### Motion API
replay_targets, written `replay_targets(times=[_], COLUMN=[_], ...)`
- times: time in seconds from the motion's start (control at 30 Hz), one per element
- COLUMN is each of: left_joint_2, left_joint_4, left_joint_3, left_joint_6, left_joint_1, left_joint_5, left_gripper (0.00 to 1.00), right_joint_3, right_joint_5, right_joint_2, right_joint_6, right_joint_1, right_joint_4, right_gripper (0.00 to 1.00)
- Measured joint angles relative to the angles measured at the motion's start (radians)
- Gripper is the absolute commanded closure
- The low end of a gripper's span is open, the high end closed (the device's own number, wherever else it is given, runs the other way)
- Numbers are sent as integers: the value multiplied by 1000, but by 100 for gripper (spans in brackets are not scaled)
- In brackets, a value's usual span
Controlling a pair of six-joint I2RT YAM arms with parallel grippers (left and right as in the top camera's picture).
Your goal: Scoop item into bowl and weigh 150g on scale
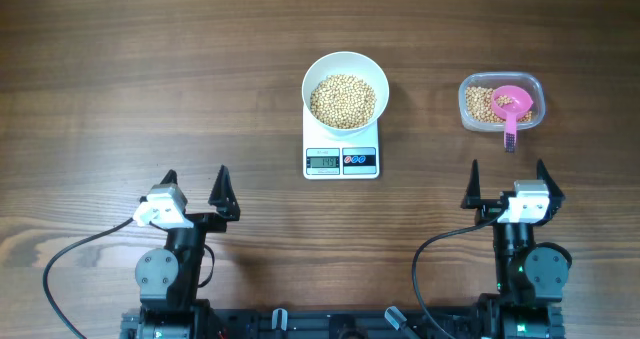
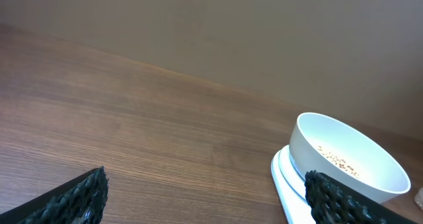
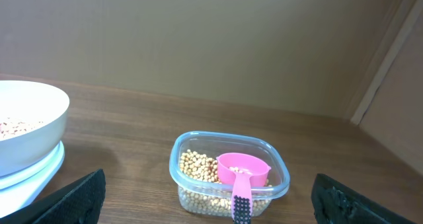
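Observation:
The white bowl [image 1: 345, 79] sits on the white scale [image 1: 341, 160] at the table's middle back, and tan beans [image 1: 343, 101] fill it. The bowl [image 2: 350, 159] also shows at the right of the left wrist view, on the scale [image 2: 285, 181]. My left gripper [image 1: 195, 186] stands open near the front left, nothing between its fingers. My right gripper [image 1: 507, 180] stands open at the front right, empty, just short of the clear tub [image 1: 501, 102]. A pink scoop [image 3: 242, 176] holding a few beans rests in that tub [image 3: 228, 174].
Bare wood table lies all around. A plain brown wall [image 3: 211, 39] rises behind the table's far edge, with a pale upright strip [image 3: 390, 52] at the far right. Black cables [image 1: 70, 254] trail from both arm bases at the front.

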Motion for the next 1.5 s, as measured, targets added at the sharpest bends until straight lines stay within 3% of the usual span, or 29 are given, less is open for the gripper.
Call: replay_targets(times=[0.63,1.5], left_joint_2=[0,0], left_joint_4=[0,0], left_joint_3=[0,0], left_joint_6=[276,288], left_joint_1=[0,0], left_joint_5=[-4,-4], left_gripper=[0,0], right_joint_3=[0,0], right_joint_5=[0,0], right_joint_2=[0,0], right_joint_6=[0,0], right_joint_1=[0,0], right_joint_4=[0,0], right_gripper=[0,0])
